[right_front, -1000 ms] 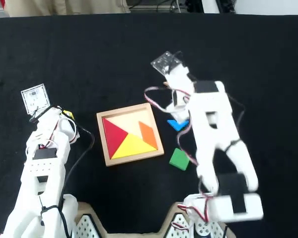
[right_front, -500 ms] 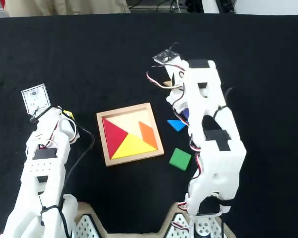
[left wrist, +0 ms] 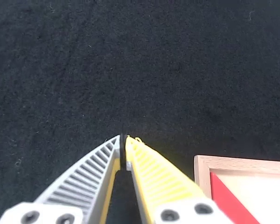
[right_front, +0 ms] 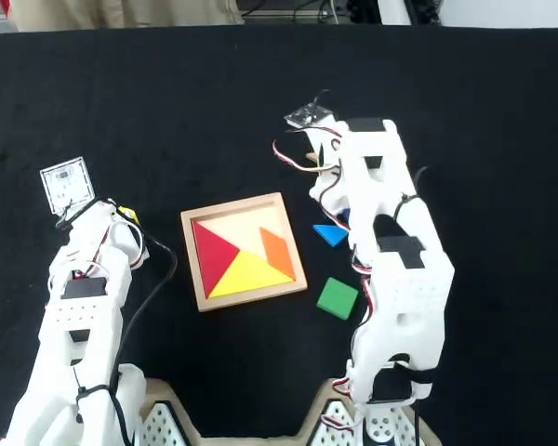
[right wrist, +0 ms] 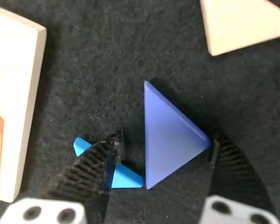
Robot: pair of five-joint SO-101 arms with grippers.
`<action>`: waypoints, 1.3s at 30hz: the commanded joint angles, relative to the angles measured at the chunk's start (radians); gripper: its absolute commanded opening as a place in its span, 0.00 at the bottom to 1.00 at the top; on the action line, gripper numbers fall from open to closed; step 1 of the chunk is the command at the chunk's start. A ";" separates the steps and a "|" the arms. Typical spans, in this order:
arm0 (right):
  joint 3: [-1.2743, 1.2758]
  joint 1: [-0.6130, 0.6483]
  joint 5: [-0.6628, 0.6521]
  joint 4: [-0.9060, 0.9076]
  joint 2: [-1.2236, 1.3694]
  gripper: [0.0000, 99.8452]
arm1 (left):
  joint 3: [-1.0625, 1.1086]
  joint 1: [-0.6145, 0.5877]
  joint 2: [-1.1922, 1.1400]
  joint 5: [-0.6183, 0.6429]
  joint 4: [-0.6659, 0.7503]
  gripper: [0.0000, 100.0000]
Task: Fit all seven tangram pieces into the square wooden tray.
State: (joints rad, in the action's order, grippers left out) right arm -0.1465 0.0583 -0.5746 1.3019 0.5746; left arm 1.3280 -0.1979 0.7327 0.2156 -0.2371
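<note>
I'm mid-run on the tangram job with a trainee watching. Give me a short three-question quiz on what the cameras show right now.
1. True or false: the green square lies on the black cloth, outside the tray.
2. The right gripper is open around: A nothing; B the violet-blue triangle; C the tray's rim.
3. Fill in: the left gripper is ___, with nothing held.
Key: 1 true; 2 B; 3 shut.
</note>
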 commanded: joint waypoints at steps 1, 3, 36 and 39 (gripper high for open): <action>-0.058 -0.025 0.008 -0.017 -0.007 0.29 | -0.007 0.013 0.025 -0.006 0.021 0.03; -0.058 -0.025 0.006 -0.018 -0.002 0.29 | -0.007 0.013 0.025 -0.006 0.021 0.03; -0.298 0.141 0.002 0.265 -0.193 0.11 | -0.007 0.015 0.025 -0.006 0.021 0.03; -0.297 0.206 -0.008 0.259 -0.176 0.11 | -0.007 0.015 0.025 -0.006 0.021 0.03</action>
State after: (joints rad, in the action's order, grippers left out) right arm -0.3936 0.1995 -0.5762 1.5581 0.4427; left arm 1.3280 -0.1979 0.7327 0.2156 -0.2371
